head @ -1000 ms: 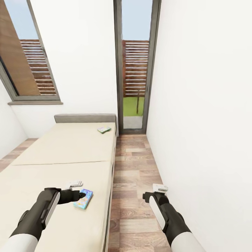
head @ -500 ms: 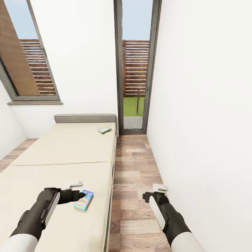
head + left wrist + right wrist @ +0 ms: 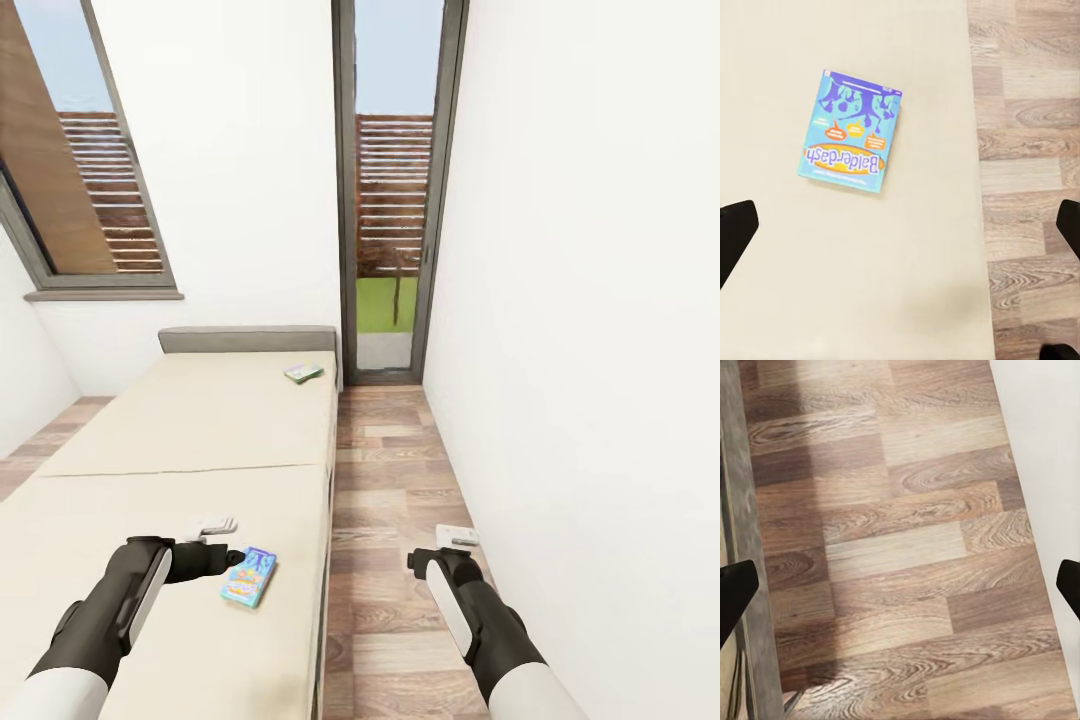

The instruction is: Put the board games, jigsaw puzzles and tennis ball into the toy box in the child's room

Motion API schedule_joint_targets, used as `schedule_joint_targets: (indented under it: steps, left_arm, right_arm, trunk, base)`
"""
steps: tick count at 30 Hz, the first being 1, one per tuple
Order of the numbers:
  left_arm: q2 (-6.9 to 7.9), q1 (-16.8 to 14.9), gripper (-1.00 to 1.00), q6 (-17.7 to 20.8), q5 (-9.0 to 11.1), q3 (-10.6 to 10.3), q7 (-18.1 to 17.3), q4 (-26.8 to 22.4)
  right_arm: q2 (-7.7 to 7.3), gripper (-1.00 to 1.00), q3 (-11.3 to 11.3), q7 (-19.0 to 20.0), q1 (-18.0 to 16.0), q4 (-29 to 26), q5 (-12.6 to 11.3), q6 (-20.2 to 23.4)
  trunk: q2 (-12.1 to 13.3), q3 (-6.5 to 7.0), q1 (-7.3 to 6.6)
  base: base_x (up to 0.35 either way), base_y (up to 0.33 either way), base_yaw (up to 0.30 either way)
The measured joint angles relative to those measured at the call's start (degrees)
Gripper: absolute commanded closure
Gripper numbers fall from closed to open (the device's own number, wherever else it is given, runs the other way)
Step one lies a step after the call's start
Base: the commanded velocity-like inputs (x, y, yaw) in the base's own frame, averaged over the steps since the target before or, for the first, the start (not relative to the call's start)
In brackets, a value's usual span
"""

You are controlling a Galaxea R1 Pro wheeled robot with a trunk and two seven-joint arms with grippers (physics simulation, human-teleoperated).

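Observation:
A blue "Balderdash" board game (image 3: 249,577) lies flat near the right edge of the beige bed (image 3: 180,420). My left gripper (image 3: 222,550) hovers just left of it and stands open. In the left wrist view the box (image 3: 851,133) lies on the mattress (image 3: 870,285) ahead of the open left gripper (image 3: 900,225), whose black fingertips (image 3: 735,232) are spread wide apart. A green board game (image 3: 303,372) rests far off by the grey headboard (image 3: 247,338). Over the floor beside the bed, my right gripper (image 3: 442,552) is open and empty, also seen over the planks (image 3: 900,585).
A narrow strip of wood-plank floor (image 3: 385,470) runs between the bed and the white right wall (image 3: 580,350) to a tall grey-framed window (image 3: 393,190). Another window (image 3: 85,180) is at the left. The grey bed frame (image 3: 742,510) borders the floor.
The whole picture has shifted slightly right, so the camera has moved. The blue box now sits a little farther right of the left gripper. Both arms hold their poses.

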Motion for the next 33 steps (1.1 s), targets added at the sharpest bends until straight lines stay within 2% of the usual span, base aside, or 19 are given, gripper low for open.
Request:
schedule_joint_targets:
  steps: [12, 33]
  left_arm:
    - [0.00, 0.01, -1.00, -0.07, 0.00, -0.09, 0.05, 0.00]
    - [-0.09, 0.00, -1.00, -0.09, 0.00, -0.10, 0.05, 0.09]
  right_arm:
    - [0.00, -1.00, 1.76, 0.00, 0.00, 0.00, -0.01, -0.04]
    - [0.00, -1.00, 1.96, -0.02, 0.00, -0.01, -0.12, -0.10]
  trunk:
    - [0.00, 0.00, -0.02]
    - [0.00, 0.00, 0.00]
  base:
    - [0.076, 0.004, 0.000]
    - [0.029, 0.000, 0.000]
